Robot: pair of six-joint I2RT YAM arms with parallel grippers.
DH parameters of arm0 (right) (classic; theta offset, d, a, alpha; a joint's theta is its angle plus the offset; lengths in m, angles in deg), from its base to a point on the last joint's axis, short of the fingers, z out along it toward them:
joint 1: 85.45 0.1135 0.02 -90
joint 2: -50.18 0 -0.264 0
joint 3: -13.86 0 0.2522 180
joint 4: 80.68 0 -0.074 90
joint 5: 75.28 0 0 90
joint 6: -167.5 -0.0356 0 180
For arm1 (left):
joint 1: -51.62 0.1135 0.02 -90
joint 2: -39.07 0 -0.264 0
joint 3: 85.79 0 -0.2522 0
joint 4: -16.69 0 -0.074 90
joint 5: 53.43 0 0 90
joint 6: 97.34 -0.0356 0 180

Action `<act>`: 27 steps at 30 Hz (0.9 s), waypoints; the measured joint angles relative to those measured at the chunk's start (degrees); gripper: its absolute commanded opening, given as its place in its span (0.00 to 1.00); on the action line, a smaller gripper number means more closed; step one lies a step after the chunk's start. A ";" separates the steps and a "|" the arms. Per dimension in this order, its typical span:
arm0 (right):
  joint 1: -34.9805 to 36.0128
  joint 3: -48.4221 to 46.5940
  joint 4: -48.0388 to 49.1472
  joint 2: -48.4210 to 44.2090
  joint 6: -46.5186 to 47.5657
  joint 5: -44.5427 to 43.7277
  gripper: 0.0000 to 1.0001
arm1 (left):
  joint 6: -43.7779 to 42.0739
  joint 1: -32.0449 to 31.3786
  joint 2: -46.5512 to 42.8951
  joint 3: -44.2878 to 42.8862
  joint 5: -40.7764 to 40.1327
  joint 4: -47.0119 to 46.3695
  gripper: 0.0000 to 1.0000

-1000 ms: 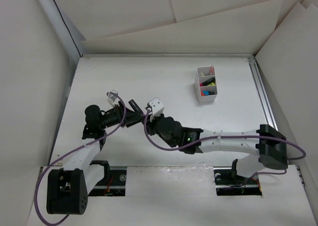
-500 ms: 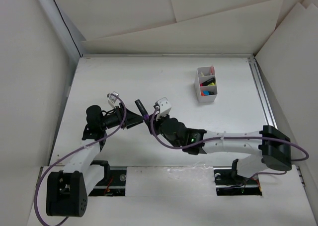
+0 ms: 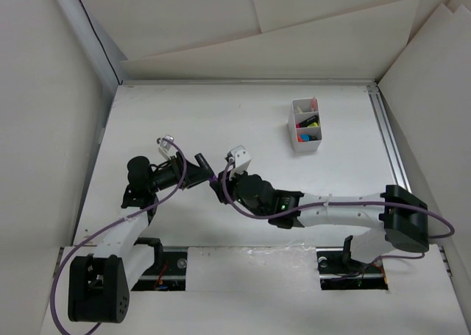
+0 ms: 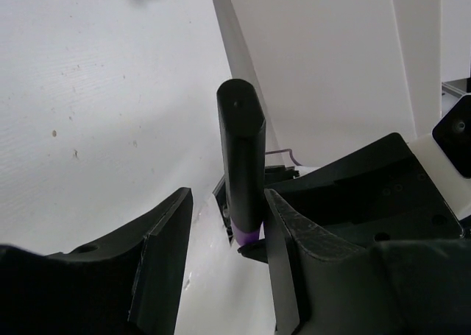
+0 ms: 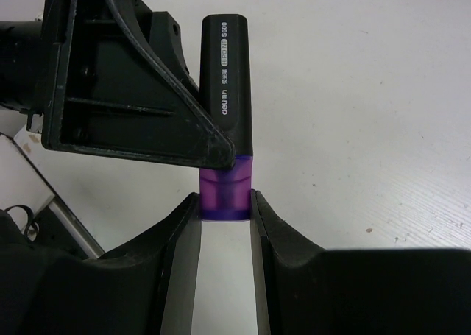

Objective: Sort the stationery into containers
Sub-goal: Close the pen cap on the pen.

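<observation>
Top view: left gripper (image 3: 200, 170) reaching right over mid-table (image 3: 184, 121), nose to nose with right gripper (image 3: 219, 182). Highlighter (image 3: 202, 162) between them, grip detail too small to read here.

Left wrist view: black barrel standing between the left fingers, tight against one finger (image 4: 287, 232), strip of table showing between barrel and the other. Clamped or loose: cannot tell. Purple end low, mostly hidden.

Right wrist view only: purple cap (image 5: 226, 195) pinched squarely between right fingers; white print on barrel; one left finger laid against barrel just above cap.

Top view only: white box (image 3: 293, 125) toward far right of table, well apart from both grippers, coloured stationery in its compartments.
</observation>
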 measured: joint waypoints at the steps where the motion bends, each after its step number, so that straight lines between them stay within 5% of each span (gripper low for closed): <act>1: -0.04 0.00 -0.04 0.00 -0.17 0.37 0.10 | -0.28 0.00 0.02 0.00 -0.04 -0.02 0.36; 6: -0.24 0.00 -0.63 0.00 -1.07 1.46 0.10 | -1.33 -0.13 1.16 0.00 -0.09 -0.79 0.35; 17: -0.59 0.00 -1.51 0.70 -1.70 2.64 0.10 | -1.81 -0.44 1.64 0.00 0.26 -1.25 0.12; 19: -0.59 0.00 -1.73 0.70 -1.95 2.75 0.18 | -1.81 -0.46 1.70 0.00 0.31 -1.18 0.10; 24: -0.61 -0.02 -2.16 0.66 -2.95 3.41 0.55 | -2.36 -0.44 1.75 0.00 -0.13 -1.18 0.07; 27: -0.50 -0.11 -3.96 -0.59 -3.65 5.09 0.65 | -2.99 -0.37 1.77 0.00 -1.20 -1.18 0.07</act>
